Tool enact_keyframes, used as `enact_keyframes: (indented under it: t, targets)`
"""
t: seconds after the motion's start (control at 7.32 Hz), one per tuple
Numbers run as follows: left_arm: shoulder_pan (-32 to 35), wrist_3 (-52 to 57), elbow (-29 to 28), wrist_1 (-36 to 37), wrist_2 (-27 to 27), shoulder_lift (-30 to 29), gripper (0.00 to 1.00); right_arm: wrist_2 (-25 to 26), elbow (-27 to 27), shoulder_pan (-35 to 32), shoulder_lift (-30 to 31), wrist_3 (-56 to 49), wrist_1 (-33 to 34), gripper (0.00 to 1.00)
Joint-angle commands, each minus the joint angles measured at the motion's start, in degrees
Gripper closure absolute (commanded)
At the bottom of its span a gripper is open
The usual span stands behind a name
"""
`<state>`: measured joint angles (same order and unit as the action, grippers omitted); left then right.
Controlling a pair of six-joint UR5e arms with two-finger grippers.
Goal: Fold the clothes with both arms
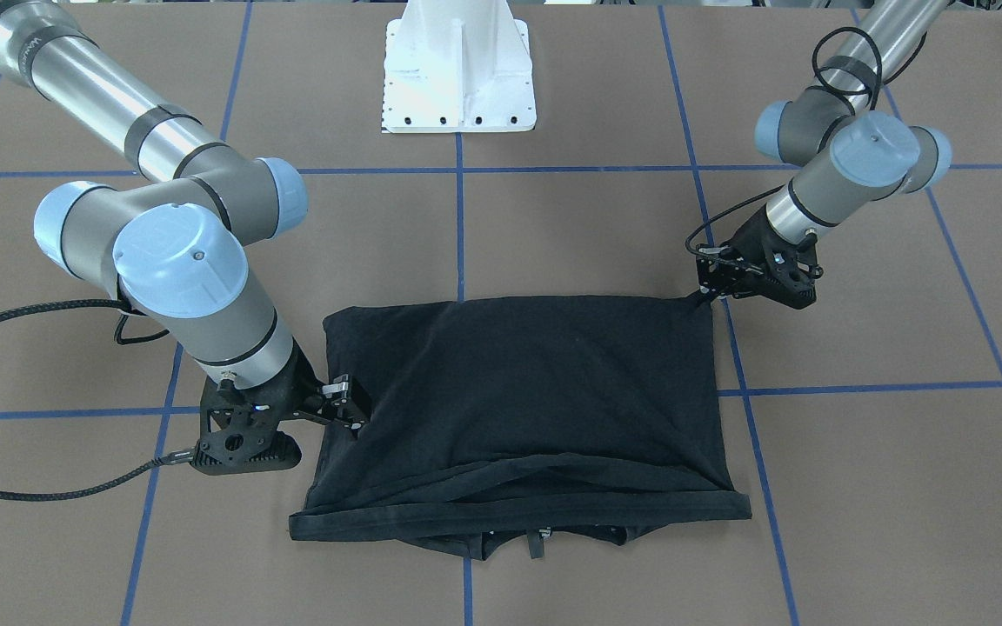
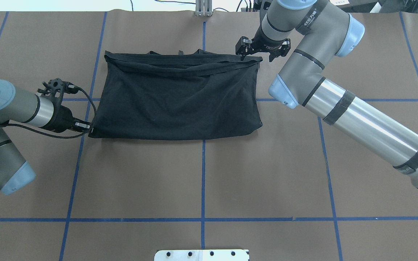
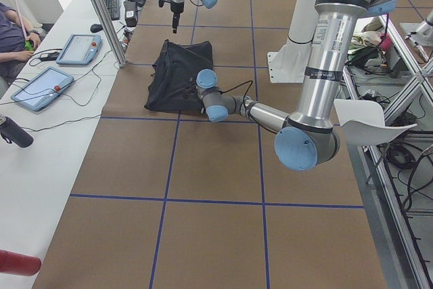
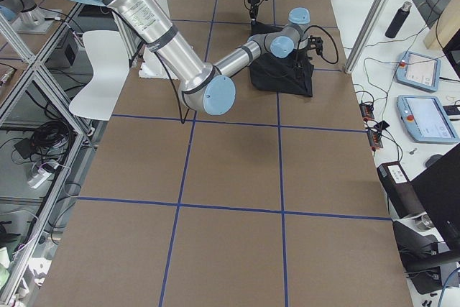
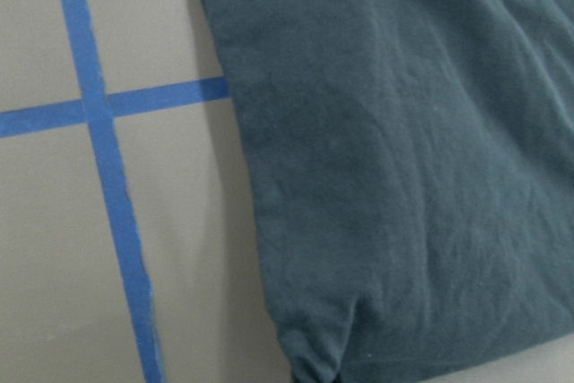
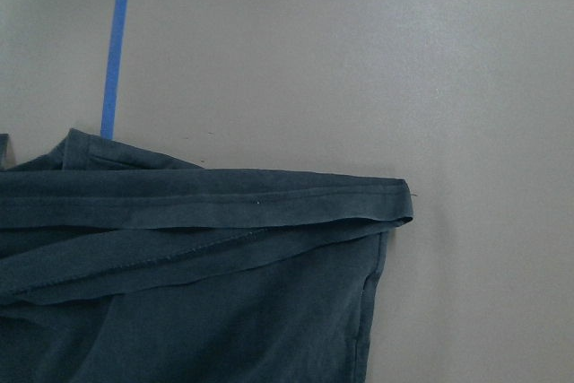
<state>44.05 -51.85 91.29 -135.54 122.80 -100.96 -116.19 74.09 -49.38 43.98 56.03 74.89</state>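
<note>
The black T-shirt (image 1: 527, 391) lies folded in a wide rectangle on the brown table, plain side up; it also shows in the overhead view (image 2: 176, 101). My left gripper (image 2: 88, 127) is low at the shirt's near left corner and shut on it; the left wrist view shows the cloth (image 5: 404, 177) bunched at that corner. My right gripper (image 2: 256, 56) hovers over the far right corner, its jaws apart, holding nothing. In the right wrist view the hem layers (image 6: 206, 213) lie flat. In the front view the left gripper (image 1: 706, 300) is on the right and the right gripper (image 1: 351, 407) on the left.
The white pedestal base (image 1: 457, 78) stands at the robot's side of the table. Blue tape lines (image 2: 203, 174) grid the brown surface. A side bench holds tablets (image 3: 40, 89) and a bottle (image 3: 13, 132) beyond the far edge.
</note>
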Motion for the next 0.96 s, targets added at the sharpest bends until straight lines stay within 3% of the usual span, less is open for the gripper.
enact_keyframes:
  t: [0.0, 0.27, 0.55, 0.82]
  targets:
    - [2.42, 7.67, -1.98, 0.54, -0.71, 0.06, 1.0, 0.0, 0.0, 0.33, -0.12, 0.22, -0.01, 0.01]
    - [10.05, 13.42, -11.52, 0.63, -0.72, -4.91, 1.0, 0.0, -0.09, 0.86, -0.21, 0.31, -0.01, 0.01]
    - [15.51, 18.43, -27.31, 0.63, -0.98, -16.75, 1.0, 0.09, 0.0, 1.21, -0.39, 0.48, -0.01, 0.01]
    - [16.85, 22.21, -39.12, 4.46, -8.66, -28.09, 1.0, 0.09, 0.0, 1.3, -0.56, 0.57, -0.01, 0.01]
